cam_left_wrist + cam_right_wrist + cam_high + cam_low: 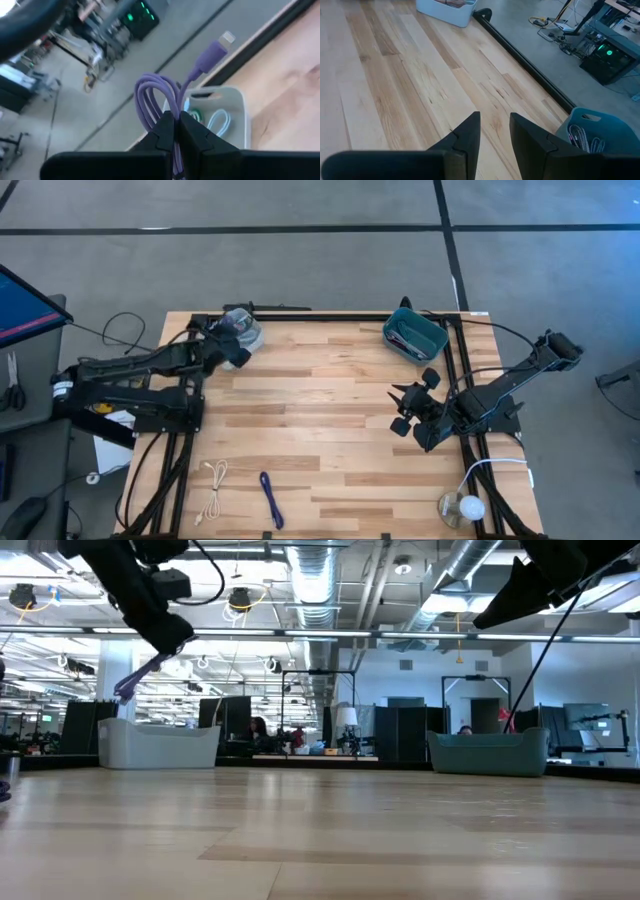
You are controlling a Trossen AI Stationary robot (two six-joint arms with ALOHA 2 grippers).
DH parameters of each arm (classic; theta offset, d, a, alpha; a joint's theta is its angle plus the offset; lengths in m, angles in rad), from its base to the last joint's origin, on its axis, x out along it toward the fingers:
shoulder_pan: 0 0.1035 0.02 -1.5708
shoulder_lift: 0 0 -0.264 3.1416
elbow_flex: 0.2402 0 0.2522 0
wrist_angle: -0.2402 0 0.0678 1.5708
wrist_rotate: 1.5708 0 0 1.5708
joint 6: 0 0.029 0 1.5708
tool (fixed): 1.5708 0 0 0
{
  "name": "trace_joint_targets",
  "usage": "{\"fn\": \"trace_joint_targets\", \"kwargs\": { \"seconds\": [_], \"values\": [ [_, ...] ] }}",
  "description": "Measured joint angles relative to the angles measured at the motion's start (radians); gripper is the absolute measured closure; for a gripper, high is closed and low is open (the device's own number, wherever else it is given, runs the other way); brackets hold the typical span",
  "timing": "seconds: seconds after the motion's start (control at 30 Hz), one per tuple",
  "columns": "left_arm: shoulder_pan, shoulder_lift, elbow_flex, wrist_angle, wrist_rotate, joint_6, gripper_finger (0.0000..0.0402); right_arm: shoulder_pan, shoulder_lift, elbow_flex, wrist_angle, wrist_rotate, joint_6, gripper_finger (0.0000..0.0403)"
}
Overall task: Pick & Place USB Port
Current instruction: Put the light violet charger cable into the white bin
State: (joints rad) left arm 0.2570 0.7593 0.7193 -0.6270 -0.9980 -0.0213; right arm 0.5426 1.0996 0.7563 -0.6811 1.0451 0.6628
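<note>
Your work surface is the wooden table (320,430). Two bins stand along its far edge: a white bin (245,330) at the left corner and a teal bin (414,335) toward the right.

The left arm reaches over the white bin, and the left gripper (176,122) is pressed together on a looped purple USB cable (155,97), with the connector end sticking out above the loop. In the left wrist view, the white bin sits just beyond the fingers with other cables already inside. Judge the step as the place phase: the cable is carried and hangs above its bin.

The right gripper (494,132) waits over bare table, its fingers partly spread and empty.

Two cables remain near the front edge: a white cable (213,490) and a blue cable (271,498).

Next, you should lower the left gripper over the bin mouth, then spread the fingers so the loop drops inside the walls.
</note>
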Motion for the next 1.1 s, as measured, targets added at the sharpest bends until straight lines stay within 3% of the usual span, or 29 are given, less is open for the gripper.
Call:
{"fn": "trace_joint_targets", "kwargs": {
  "seconds": [0.1,0.37,0.67,1.1],
  "values": [
    [0.091,0.000,-0.008,0.042,0.081,0.047,0.0393,0.000,0.000,0.000,0.000,0.000,0.000,0.0305],
    [0.335,0.002,-0.130,0.350,0.348,0.222,0.0393,0.000,0.000,0.000,0.000,0.000,0.000,0.0305],
    [0.560,0.002,-0.255,0.420,0.559,0.226,0.0393,0.000,0.000,0.000,0.000,0.000,0.000,0.0305],
    [0.560,0.002,-0.262,0.439,0.579,0.217,0.0376,0.000,0.000,0.000,0.001,0.000,0.000,0.0305]
  ]
}}
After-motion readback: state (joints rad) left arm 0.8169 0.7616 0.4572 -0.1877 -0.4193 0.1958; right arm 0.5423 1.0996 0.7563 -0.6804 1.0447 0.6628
